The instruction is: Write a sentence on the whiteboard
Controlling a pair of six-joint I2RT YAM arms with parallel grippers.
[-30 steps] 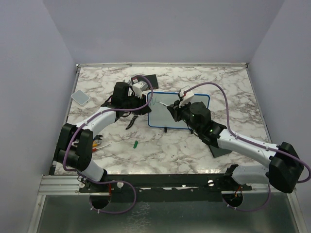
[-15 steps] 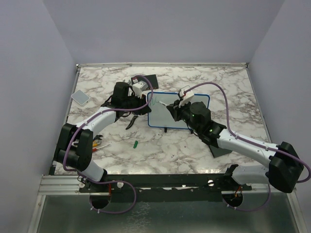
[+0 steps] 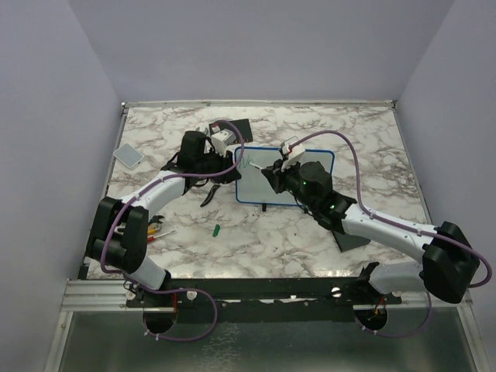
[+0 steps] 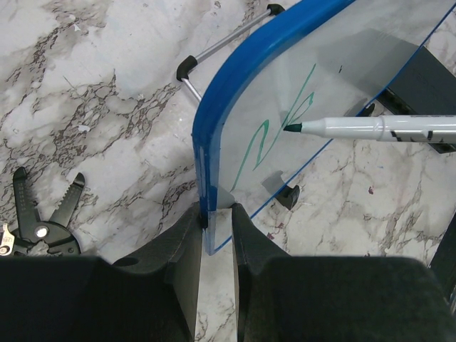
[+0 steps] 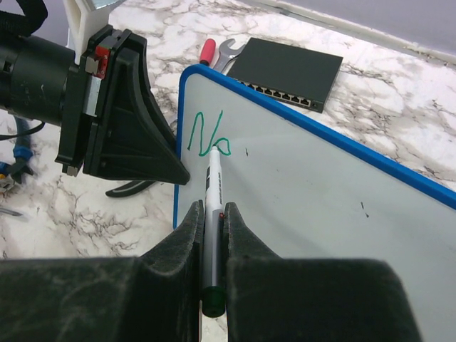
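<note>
The whiteboard with a blue rim lies mid-table, with little black feet showing in the left wrist view. My left gripper is shut on its left edge, also seen from above. My right gripper is shut on a white marker with a green end. The marker tip touches the board beside the green writing, which reads about "Ne" near the top left corner. The marker also shows in the left wrist view.
A black box with ports lies behind the board, with a red-handled tool and a wrench beside it. Black pliers lie left of the board. A green cap, a grey pad and small tools lie on the marble table.
The right gripper has shifted slightly left with the marker, and the green writing on the board has grown a little. The left arm has not moved.
</note>
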